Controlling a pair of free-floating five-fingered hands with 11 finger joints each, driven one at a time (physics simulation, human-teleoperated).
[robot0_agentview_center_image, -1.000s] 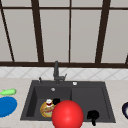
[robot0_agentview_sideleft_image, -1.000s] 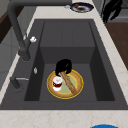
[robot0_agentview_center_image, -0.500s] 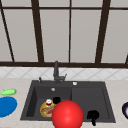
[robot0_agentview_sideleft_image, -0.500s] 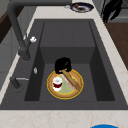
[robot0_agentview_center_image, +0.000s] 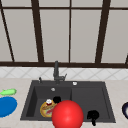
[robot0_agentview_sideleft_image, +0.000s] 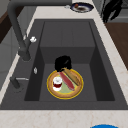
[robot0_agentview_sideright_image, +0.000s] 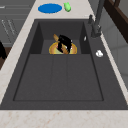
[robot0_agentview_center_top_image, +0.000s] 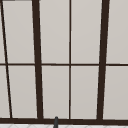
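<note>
Down in the sink (robot0_agentview_sideleft_image: 100, 82), the left hand (robot0_agentview_sideleft_image: 63, 63) rests at the far rim of a yellow plate (robot0_agentview_sideleft_image: 65, 93) that lies flat in the basin, carrying a sausage (robot0_agentview_sideleft_image: 66, 80) and small jar (robot0_agentview_sideleft_image: 57, 83). Its fingers look curled, apparently around the sausage, as if to lift it. The right hand (robot0_agentview_center_image: 93, 115) hovers near the front rim; its fingers cannot be made out. No writing is readable.

Front view faces the dark grey sink (robot0_agentview_center_image: 105, 100) and window head-on, mid distance. Left and right side views look down along the sink from opposite ends, closer; both share the yellow plate (robot0_agentview_sideleft_image: 77, 91) (robot0_agentview_sideright_image: 53, 50) and the dark tap (robot0_agentview_sideleft_image: 17, 32) (robot0_agentview_sideright_image: 98, 17). Upper view faces the window panes.
</note>
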